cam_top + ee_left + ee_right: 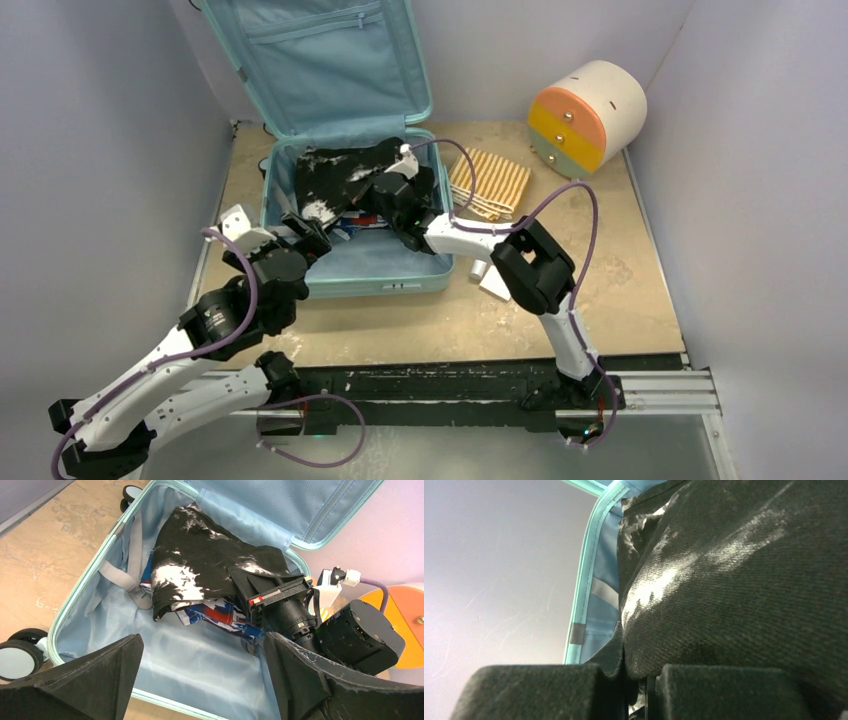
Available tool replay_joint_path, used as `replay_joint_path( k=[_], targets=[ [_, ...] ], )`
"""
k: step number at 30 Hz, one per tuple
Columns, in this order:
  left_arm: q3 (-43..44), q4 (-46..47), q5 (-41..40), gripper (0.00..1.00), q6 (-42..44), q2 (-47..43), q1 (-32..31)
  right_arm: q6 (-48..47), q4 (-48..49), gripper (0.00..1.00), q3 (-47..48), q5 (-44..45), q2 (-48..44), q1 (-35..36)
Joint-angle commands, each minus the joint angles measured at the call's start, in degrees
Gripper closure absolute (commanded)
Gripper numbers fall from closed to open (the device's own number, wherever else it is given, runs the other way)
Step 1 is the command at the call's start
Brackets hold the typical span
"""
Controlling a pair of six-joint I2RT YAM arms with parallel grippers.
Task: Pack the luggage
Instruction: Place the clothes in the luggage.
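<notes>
The luggage [375, 280] lies open on the table [600, 280], toward the back left, its base flat and its lid standing up against the rear wall with the zip pocket facing forward. Inside the base, a black garment [340, 170] with white splashes is heaped toward the far end, on top of a red, white and blue cloth [215, 612] that shows at its near edge; the nearer part of the pale lining is bare. The right gripper [388, 192] reaches into the luggage from the right side, and its 2 fingers [539, 690] are pressed almost together on a fold of the black garment, which fills most of the right wrist view with the teal rim of the case just beyond it. In the left wrist view the same gripper sits at the right edge of the heap, its black body lying low over the case wall. The left gripper [300, 235] hangs over the near left part of the luggage with its fingers [100, 670] spread wide and nothing between them, the bare lining below and the garments a little beyond the tips. 2 of the case's wheels [20, 655] show at its left side. Outside the luggage, a tan striped cloth [490, 182] lies just beside its right wall, and the round cream drawer unit [585, 115] stands in the back right corner.
</notes>
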Motion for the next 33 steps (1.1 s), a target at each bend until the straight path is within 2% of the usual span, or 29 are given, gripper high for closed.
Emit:
replay_joint_path(
  k=[1, 6, 9, 11, 15, 19, 22, 24, 26, 27, 29, 31, 33],
  targets=[
    [-0.6, -0.3, 0.3, 0.04, -1.7, 0.2, 0.3, 7.2, 1.5, 0.92, -3.8, -2.7, -2.8, 2.4],
    [-0.8, 1.3, 2.1, 0.03, 0.0, 2.2, 0.3, 9.8, -0.1, 0.45, -10.5, -3.2, -7.3, 3.1],
    [-0.8, 1.4, 2.8, 0.03, -0.5, 3.7, 0.3, 7.2, -5.3, 0.30, -12.9, -4.8, -12.1, 3.0],
    [-0.7, 3.5, 3.8, 0.02, 2.2, 4.1, 0.3, 3.4, -10.5, 0.22, -13.3, -6.6, -15.5, 2.0],
    [-0.1, 8.1, 6.7, 0.02, 9.7, 5.1, 0.3, -8.0, -21.6, 0.19, -11.8, -11.0, -24.3, -0.8],
    [0.6, 14.5, 13.6, 0.03, 17.0, 8.9, 3.3, -18.4, -31.3, 0.25, -7.3, -14.6, -29.3, -6.0],
    [2.0, 17.7, 29.3, 0.09, 17.7, 14.1, 14.6, -21.3, -33.3, 0.42, -4.8, -18.2, -27.8, -11.3],
    [3.4, 18.8, 44.8, 0.14, 16.2, 18.4, 23.6, -22.3, -35.5, 0.46, -3.0, -18.5, -26.0, -13.0],
    [4.7, 19.4, 55.1, 0.17, 14.5, 22.0, 29.9, -19.4, -34.1, 0.37, -5.2, -22.3, -26.1, -14.7],
    [4.7, 20.1, 57.7, 0.16, 13.2, 23.2, 30.7, -17.4, -30.4, 0.31, -8.1, -23.6, -26.9, -14.8],
    [4.1, 22.4, 60.4, 0.08, 10.3, 25.3, 31.1, -14.5, -25.9, 0.21, -12.7, -24.4, -28.4, -14.9],
    [3.0, 25.4, 62.3, 0.01, 8.0, 27.3, 31.1, -12.0, -23.0, 0.17, -15.5, -25.3, -28.7, -14.9],
    [3.1, 27.3, 62.5, 0.00, 8.9, 30.1, 31.1, -10.7, -20.9, 0.15, -17.6, -25.2, -28.6, -14.9]
  ],
)
